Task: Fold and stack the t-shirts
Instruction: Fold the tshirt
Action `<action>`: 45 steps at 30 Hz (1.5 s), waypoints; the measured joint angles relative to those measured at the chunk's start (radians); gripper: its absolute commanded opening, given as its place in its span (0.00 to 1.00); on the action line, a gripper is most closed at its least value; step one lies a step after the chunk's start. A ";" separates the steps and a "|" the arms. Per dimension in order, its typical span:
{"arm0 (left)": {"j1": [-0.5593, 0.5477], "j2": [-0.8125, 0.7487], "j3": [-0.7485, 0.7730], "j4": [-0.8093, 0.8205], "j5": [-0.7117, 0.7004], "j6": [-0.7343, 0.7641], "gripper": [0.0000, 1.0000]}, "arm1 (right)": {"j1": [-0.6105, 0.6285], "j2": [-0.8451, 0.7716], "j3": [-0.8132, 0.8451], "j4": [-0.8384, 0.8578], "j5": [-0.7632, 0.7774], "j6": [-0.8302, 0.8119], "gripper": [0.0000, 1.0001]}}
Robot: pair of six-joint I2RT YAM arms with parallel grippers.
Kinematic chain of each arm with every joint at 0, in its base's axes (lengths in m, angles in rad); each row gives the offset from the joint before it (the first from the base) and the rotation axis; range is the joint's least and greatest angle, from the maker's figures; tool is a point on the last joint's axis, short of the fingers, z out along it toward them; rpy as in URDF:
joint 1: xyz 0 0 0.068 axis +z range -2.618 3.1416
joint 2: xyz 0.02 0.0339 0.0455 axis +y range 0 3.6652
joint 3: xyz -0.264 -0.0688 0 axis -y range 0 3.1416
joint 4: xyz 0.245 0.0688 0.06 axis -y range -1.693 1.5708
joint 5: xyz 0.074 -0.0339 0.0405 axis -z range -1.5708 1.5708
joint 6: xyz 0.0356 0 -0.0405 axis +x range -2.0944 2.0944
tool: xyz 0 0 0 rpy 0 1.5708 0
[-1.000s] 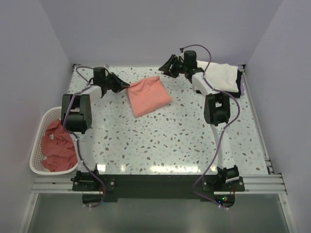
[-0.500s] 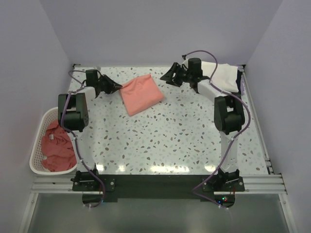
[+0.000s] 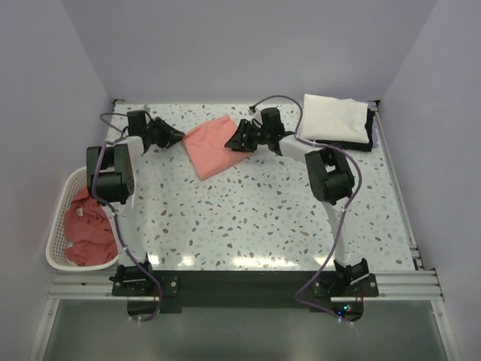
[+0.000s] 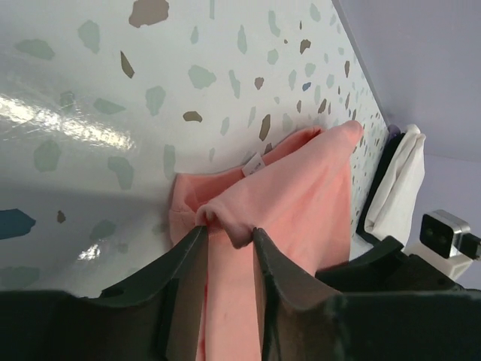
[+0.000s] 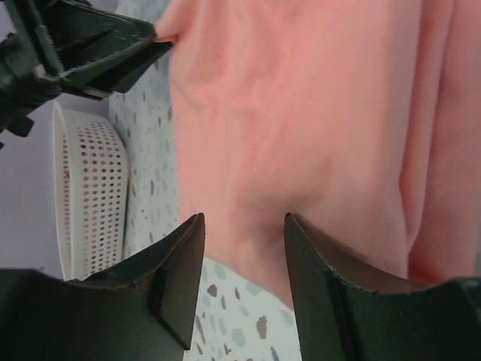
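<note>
A folded salmon-pink t-shirt (image 3: 214, 146) lies at the back middle of the table. My left gripper (image 3: 177, 137) is at the shirt's left corner, its jaws a little apart and letting go of a bunched fold of the cloth (image 4: 225, 222). The small white neck label (image 4: 254, 163) shows just beyond that fold. My right gripper (image 3: 237, 140) is at the shirt's right edge, with its jaws wide apart low over the flat pink cloth (image 5: 301, 113) and holding nothing. More pink t-shirts (image 3: 86, 226) lie crumpled in the basket.
The white lattice basket (image 3: 51, 241) stands at the table's left edge and also shows in the right wrist view (image 5: 79, 188). A folded white cloth (image 3: 336, 118) lies on a black thing at the back right. Walls close the back and both sides.
My right gripper has swung left from beside the white cloth to the shirt's right edge. The shirt and my left gripper have shifted a little to the left.
</note>
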 measured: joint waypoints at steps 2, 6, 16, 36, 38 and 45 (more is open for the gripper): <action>0.007 0.000 -0.001 0.000 -0.002 0.001 0.45 | -0.007 0.052 0.033 -0.006 0.001 0.000 0.50; 0.015 0.000 -0.006 -0.001 -0.011 0.005 0.62 | -0.018 0.124 0.112 -0.029 0.000 0.004 0.50; 0.009 -0.147 -0.077 -0.079 -0.164 0.034 0.67 | -0.018 0.121 0.124 -0.060 0.051 -0.022 0.51; -0.536 -0.312 -0.268 -0.149 -0.480 0.087 0.44 | -0.015 -0.216 -0.346 -0.086 0.227 -0.002 0.49; -0.580 -0.312 -0.308 -0.146 -0.496 0.087 0.43 | -0.015 -0.288 -0.449 -0.076 0.239 0.018 0.48; -0.756 -0.412 -0.484 -0.086 -0.537 0.063 0.42 | -0.005 -0.562 -0.824 -0.018 0.268 0.063 0.48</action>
